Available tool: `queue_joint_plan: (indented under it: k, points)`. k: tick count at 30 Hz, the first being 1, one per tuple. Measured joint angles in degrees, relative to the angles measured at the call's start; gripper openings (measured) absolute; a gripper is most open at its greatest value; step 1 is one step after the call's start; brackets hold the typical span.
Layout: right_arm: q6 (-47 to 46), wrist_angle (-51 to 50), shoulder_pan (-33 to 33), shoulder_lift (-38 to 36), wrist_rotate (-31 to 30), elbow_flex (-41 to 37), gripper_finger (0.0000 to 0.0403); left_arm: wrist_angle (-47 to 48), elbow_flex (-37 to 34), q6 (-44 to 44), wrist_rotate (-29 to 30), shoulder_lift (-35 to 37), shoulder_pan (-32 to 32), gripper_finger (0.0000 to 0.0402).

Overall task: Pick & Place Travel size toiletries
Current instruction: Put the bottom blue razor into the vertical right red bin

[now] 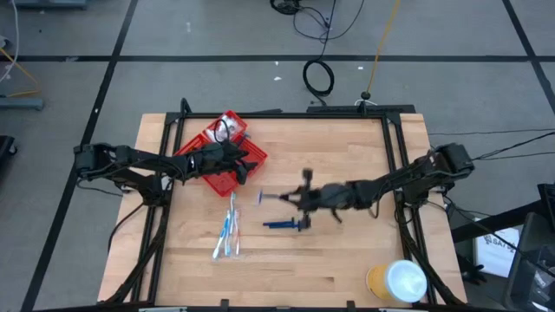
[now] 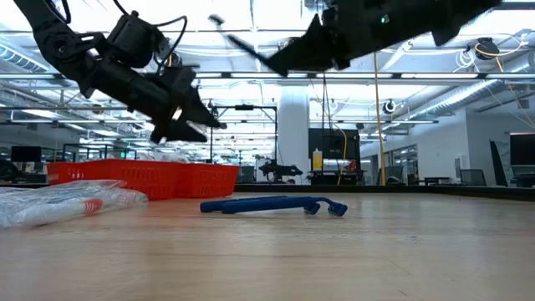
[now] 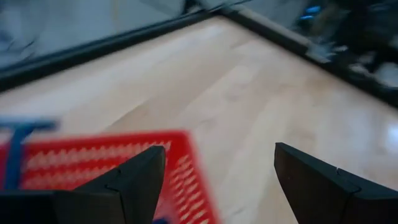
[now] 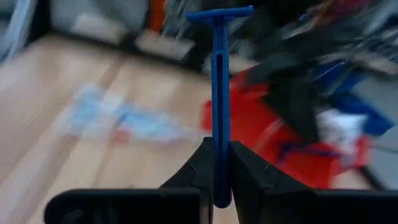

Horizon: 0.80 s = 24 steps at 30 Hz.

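My right gripper point(image 4: 219, 152) is shut on a blue T-headed razor point(image 4: 219, 81) and holds it above the middle of the table point(image 1: 347, 139). The razor's head point(image 1: 260, 198) points toward the red tray point(image 1: 217, 178). Two more blue razors lie flat on the wood, nearer the front edge. Packeted blue-and-white toothbrushes point(image 1: 228, 230) lie to their left. My left gripper point(image 3: 221, 168) hovers open over the red tray's right corner point(image 3: 186, 155) with nothing between its fingers. My right gripper pinches the razor's handle point(image 4: 218, 146) near its tail end between its two fingers. The fingers come nearly level from the table's right side. The handle sticks out ahead, in line with the fingers. The razor is lifted clear of the table, its T-head point(image 4: 219, 14) foremost.
The red tray point(image 2: 142, 177) holds small items, among them a blue piece point(image 3: 18, 149). A yellow roll with a white top point(image 1: 397, 282) stands at the near right corner. Bare wood lies between the tray and the table's right rail.
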<state>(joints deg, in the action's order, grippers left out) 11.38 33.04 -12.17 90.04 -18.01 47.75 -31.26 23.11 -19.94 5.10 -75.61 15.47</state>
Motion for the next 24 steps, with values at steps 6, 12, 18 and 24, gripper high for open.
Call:
queue_joint_plan:
  k: [6,12,18,24]
  points:
    - [-1.61,37.67,5.23,-2.77,0.11,-16.06,0.0019,-11.38,-0.01,8.16,-6.79,-1.71,-4.53,0.0289]
    - [-5.63,42.86,7.01,-2.62,4.76,-19.81,0.0019,-30.6,0.13,14.52,-6.64,-7.92,-11.23,0.029]
    - [-5.99,41.72,6.43,-2.23,5.01,-19.74,0.0019,-35.76,6.6,15.31,-6.56,-12.55,-14.52,0.0289]
    - [-6.58,41.21,6.45,-2.25,7.63,-19.68,0.0019,-32.52,14.27,18.46,-6.56,-16.96,-16.32,0.0289]
